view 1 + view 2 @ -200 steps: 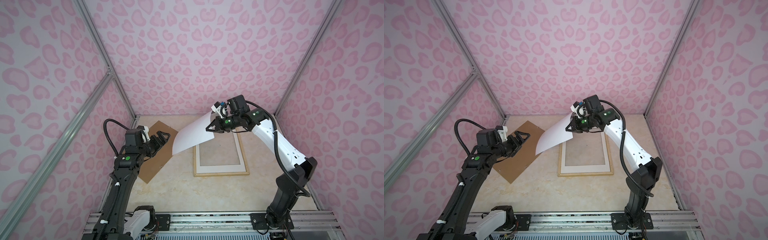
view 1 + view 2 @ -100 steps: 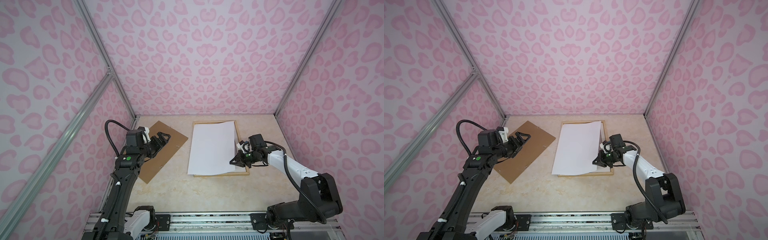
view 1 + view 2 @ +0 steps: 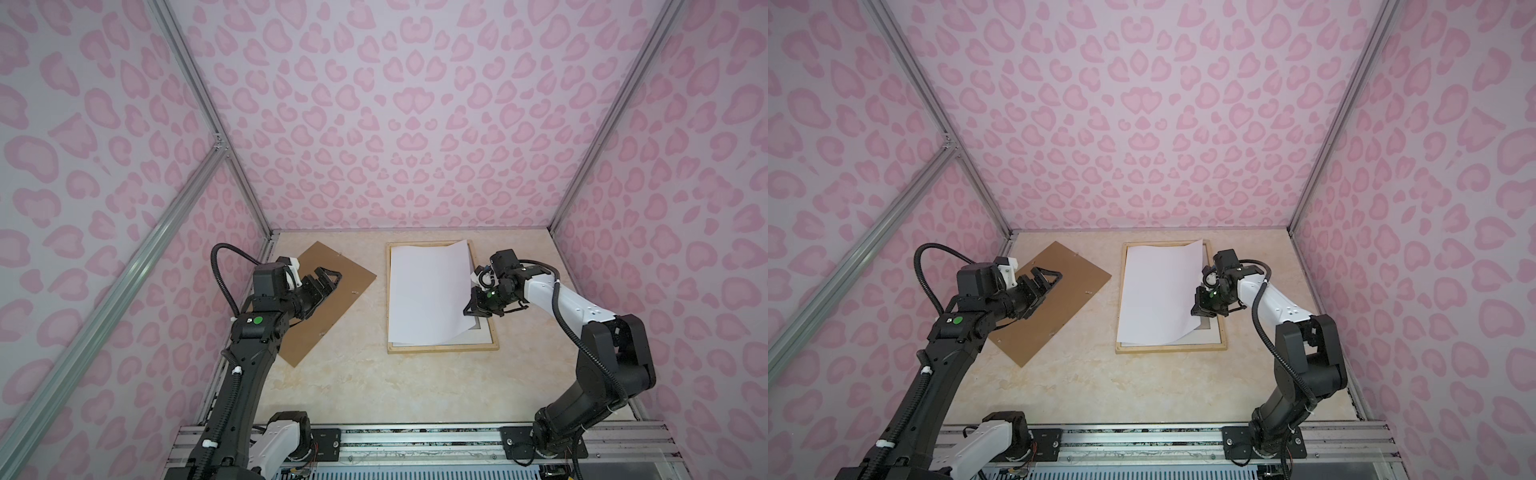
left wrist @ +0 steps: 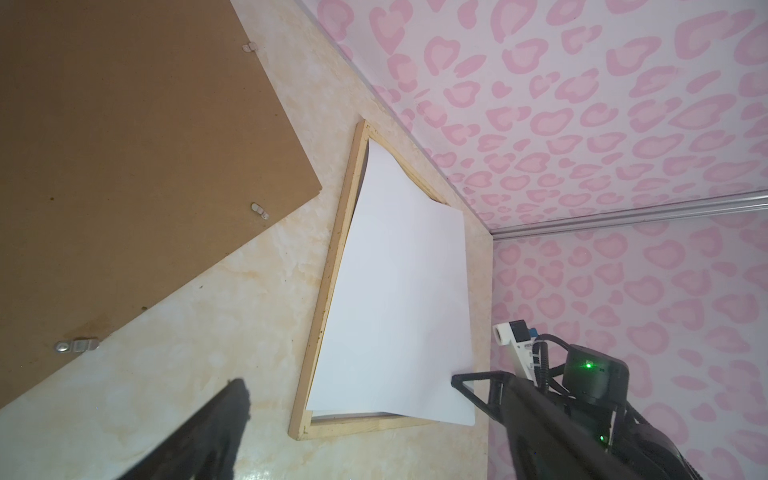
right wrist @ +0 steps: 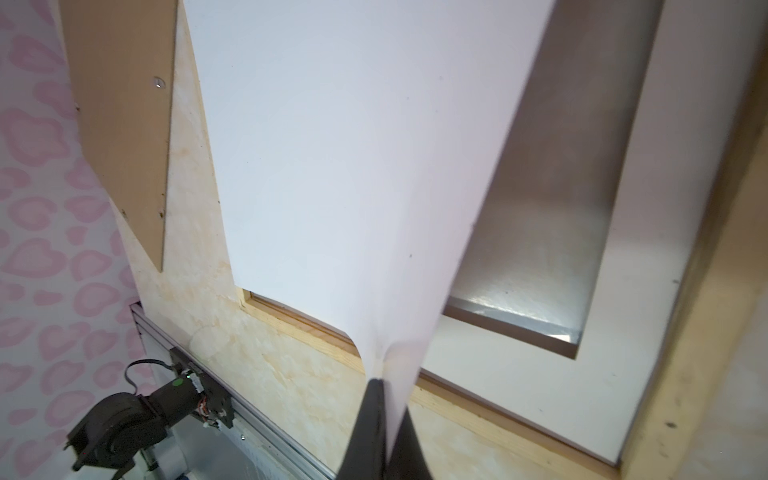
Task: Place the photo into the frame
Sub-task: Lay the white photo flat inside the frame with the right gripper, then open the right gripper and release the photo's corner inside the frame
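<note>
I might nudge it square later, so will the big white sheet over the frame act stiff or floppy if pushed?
Probably floppy: the photo bows and puckers where fingers of the right gripper pinch its edge. Likely light: one pinch lifts that side. Pushed, it may buckle against the frame rather than slide.

Beige marbled tabletop point(image 3: 415, 386), brown backing board point(image 3: 336, 309) and pale wooden frame point(image 3: 440, 348) flat on it, side by side
</note>
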Available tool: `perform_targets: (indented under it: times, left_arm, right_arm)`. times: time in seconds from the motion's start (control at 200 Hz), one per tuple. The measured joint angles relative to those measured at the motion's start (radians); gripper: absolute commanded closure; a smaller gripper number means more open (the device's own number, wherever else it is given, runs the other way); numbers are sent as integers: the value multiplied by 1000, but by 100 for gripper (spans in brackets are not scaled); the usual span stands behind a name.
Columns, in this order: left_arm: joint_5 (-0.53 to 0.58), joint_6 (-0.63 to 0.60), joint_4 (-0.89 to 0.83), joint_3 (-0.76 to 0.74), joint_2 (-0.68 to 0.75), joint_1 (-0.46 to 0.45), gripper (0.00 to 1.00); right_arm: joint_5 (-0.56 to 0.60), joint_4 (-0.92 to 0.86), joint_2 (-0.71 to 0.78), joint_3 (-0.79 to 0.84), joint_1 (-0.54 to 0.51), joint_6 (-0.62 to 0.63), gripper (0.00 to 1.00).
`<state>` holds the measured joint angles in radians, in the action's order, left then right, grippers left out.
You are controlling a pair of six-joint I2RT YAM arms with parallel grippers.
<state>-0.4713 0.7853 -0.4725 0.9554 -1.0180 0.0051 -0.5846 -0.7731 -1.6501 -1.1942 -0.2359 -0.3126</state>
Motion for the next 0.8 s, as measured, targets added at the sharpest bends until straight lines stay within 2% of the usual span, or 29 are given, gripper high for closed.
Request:
perform_targets:
  times: [0.245,0.365,0.805]
  left_arm:
    - [-4,-4,4,-1,-4,0,2]
    - [-8,-7,10,-11,-5,0,2]
    - [-19,-10,19,-18,-5,0,2]
  right_arm:
    - [191,-146,10,-90,-97,47,100]
    - [252,-182,18,-95,-98,54,100]
    - [290,-184,-52,-127,-70,60,100]
